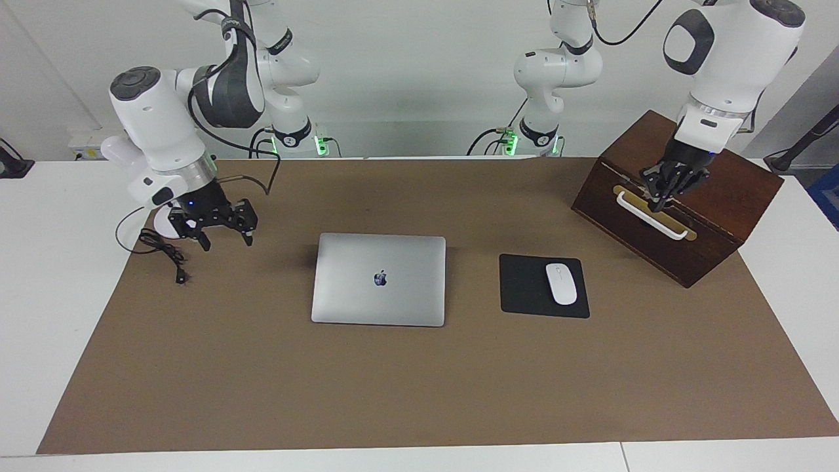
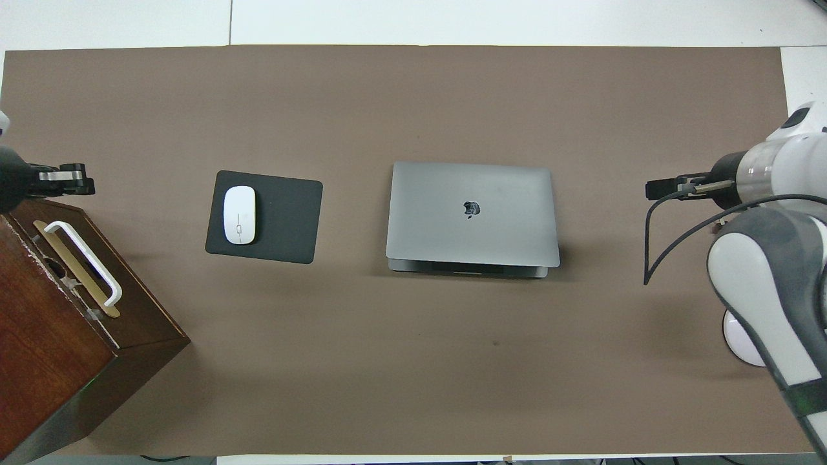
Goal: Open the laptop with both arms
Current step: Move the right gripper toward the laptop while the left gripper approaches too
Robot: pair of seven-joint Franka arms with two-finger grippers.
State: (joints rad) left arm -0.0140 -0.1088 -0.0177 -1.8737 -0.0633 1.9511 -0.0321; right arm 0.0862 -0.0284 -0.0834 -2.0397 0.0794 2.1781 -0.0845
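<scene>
The laptop [image 1: 378,288] lies slightly open in the middle of the brown mat, with the apple logo on its lid facing up. It also shows in the overhead view [image 2: 471,232]. My right gripper [image 1: 227,244] hangs open and empty above the mat toward the right arm's end, well apart from the laptop. It also shows in the overhead view [image 2: 652,189]. My left gripper [image 1: 655,204] is raised over the wooden box's top by the white handle [image 1: 662,223]. It is far from the laptop and shows in the overhead view [image 2: 77,184].
A black mouse pad [image 1: 524,288] with a white mouse [image 1: 562,283] lies beside the laptop toward the left arm's end. A dark wooden box [image 1: 734,190] stands at that end. A black cable [image 1: 174,259] trails on the mat under the right gripper.
</scene>
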